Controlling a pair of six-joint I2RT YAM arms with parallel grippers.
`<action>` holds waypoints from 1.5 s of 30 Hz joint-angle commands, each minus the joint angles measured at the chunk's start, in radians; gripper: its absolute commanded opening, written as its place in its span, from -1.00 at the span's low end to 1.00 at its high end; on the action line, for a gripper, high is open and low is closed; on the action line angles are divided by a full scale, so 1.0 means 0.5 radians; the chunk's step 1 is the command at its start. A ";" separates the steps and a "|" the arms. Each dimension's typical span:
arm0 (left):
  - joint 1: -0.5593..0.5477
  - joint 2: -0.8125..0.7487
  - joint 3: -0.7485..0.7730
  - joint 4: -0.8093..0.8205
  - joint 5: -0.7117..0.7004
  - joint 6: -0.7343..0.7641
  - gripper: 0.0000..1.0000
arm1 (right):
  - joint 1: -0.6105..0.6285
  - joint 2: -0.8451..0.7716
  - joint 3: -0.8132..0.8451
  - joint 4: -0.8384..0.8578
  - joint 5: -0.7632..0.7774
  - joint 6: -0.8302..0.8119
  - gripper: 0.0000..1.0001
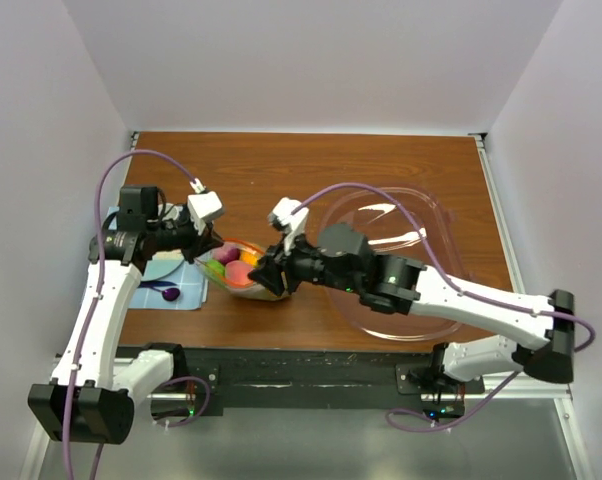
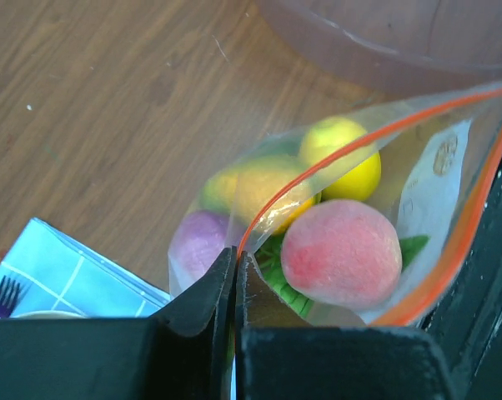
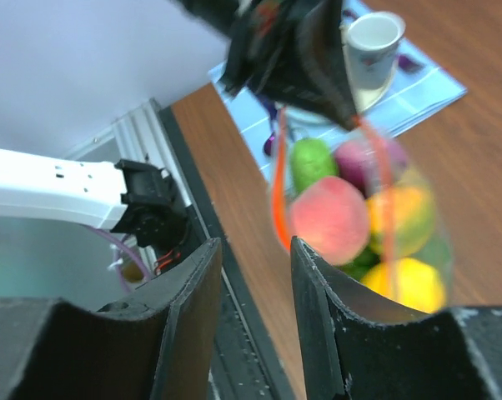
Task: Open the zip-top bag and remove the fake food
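Note:
The zip-top bag (image 1: pixel 243 270) is clear with an orange zip strip and sits left of the table's middle. Its mouth is open. Inside is the fake food: a peach (image 2: pixel 341 254), a yellow fruit (image 2: pixel 344 158), a purple piece (image 2: pixel 198 242) and green leaves. My left gripper (image 1: pixel 199 243) is shut on the bag's left zip edge (image 2: pixel 249 229). My right gripper (image 1: pixel 268 274) is open at the bag's right side. In the right wrist view its fingers (image 3: pixel 318 292) stand apart just short of the near orange strip (image 3: pixel 278 200), holding nothing.
A large pink-tinted clear tub (image 1: pixel 451 230) lies right of the bag, under the right arm. A blue checked cloth (image 1: pixel 184 290) at the left edge carries a purple spoon (image 1: pixel 167 292) and a white cup (image 3: pixel 372 37). The table's near edge is close in front of the bag.

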 commanded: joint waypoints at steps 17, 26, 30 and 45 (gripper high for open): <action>-0.077 -0.185 0.294 -0.213 0.092 -0.160 -0.99 | 0.186 0.831 0.553 -0.465 0.988 0.326 0.85; -0.074 -0.283 0.405 -0.514 0.230 -0.096 -0.99 | 0.205 0.843 0.191 -0.349 1.150 0.433 0.97; -0.074 -0.305 0.344 -0.674 0.279 0.051 -0.99 | 0.205 0.797 -0.103 -0.083 1.105 0.506 0.91; -0.077 -0.277 0.205 -0.618 0.270 0.174 -0.95 | 0.232 0.242 -0.843 0.826 0.788 0.666 0.84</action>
